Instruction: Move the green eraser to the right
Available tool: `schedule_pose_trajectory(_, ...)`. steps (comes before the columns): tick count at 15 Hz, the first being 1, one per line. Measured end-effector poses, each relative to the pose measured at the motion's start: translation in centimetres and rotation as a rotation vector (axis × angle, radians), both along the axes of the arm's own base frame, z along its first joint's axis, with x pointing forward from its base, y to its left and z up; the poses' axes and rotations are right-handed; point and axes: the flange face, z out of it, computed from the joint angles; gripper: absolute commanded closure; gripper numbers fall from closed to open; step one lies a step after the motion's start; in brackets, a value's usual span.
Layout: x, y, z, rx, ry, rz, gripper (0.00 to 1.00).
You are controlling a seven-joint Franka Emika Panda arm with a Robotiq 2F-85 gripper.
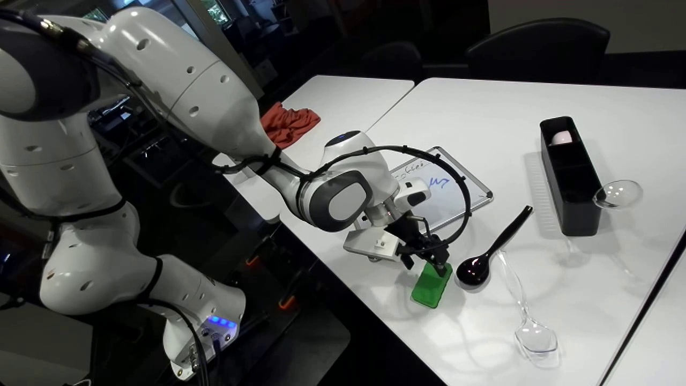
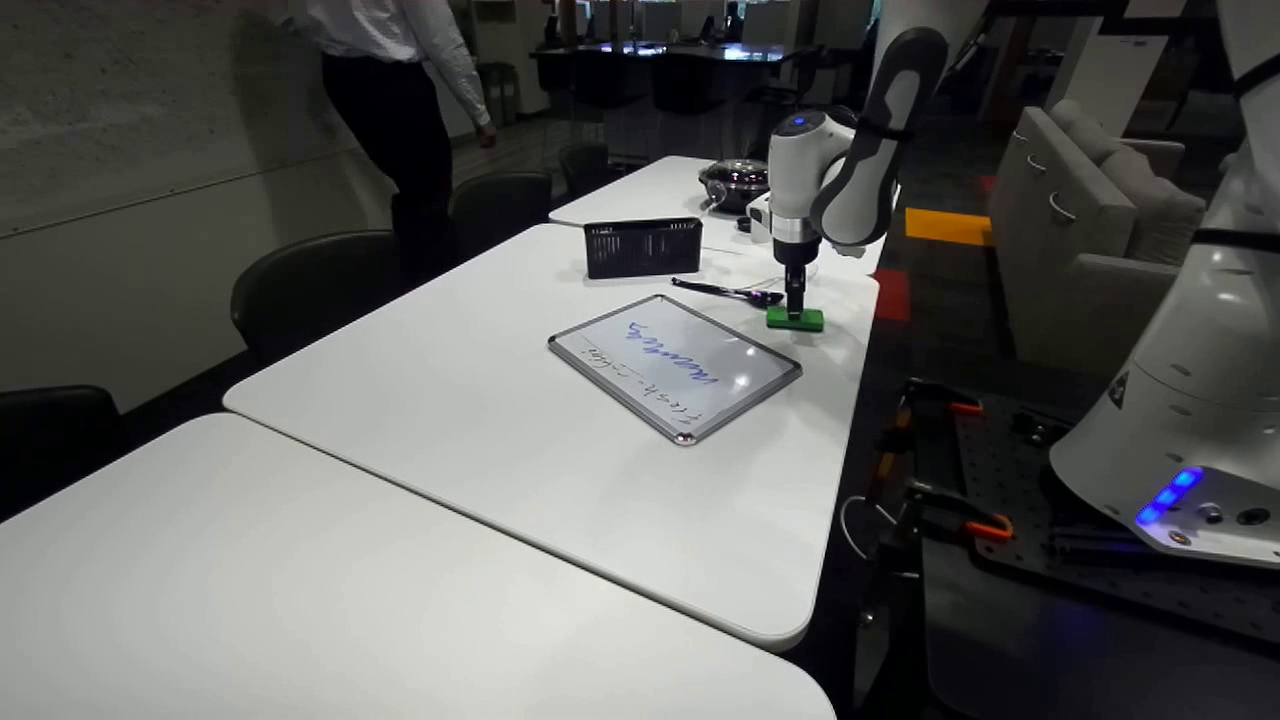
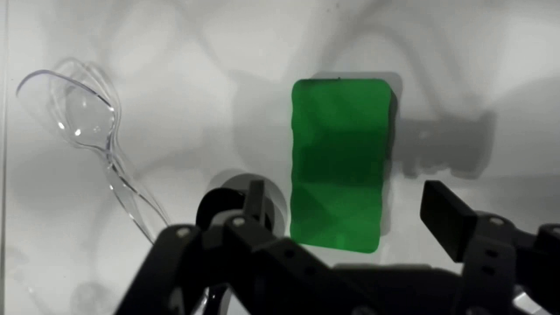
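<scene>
1. White table (image 1: 482, 115) under dim light: in an exterior view the green eraser (image 1: 430, 289) lies near its edge, the black spoon (image 1: 475, 271) just beside it at 2 o'clock.
2. In an exterior view, the whiteboard (image 2: 675, 372) lies near the eraser, toward 8 o'clock. Its black handwriting (image 2: 640, 382) perhaps starts "Fresh"; the rest, and the blue scribble (image 2: 655, 347), I cannot read. No brand is legible.
3. In the wrist view the claw (image 3: 350, 208) grips nothing: its fingers (image 3: 448, 223) stand apart at 9 and 3 o'clock, the eraser's narrow width showing between them.
4. Letting go looks like the step. Finish opening; rise slowly, since the 9 o'clock finger could knock the spoon.
</scene>
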Motion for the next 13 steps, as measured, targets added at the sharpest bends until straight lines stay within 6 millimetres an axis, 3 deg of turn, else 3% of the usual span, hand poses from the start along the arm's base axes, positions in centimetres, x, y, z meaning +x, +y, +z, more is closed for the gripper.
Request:
schedule_pose_trajectory(4, -0.2, 1.8, 4.5, 0.012, -0.104, 0.019, 0.0)
schedule_pose_trajectory(10, -3.2, 4.6, 13.0, 0.035, -0.265, -0.009, 0.0)
schedule_pose_trajectory(13, -4.4, 5.7, 16.2, 0.039, -0.331, -0.014, 0.0)
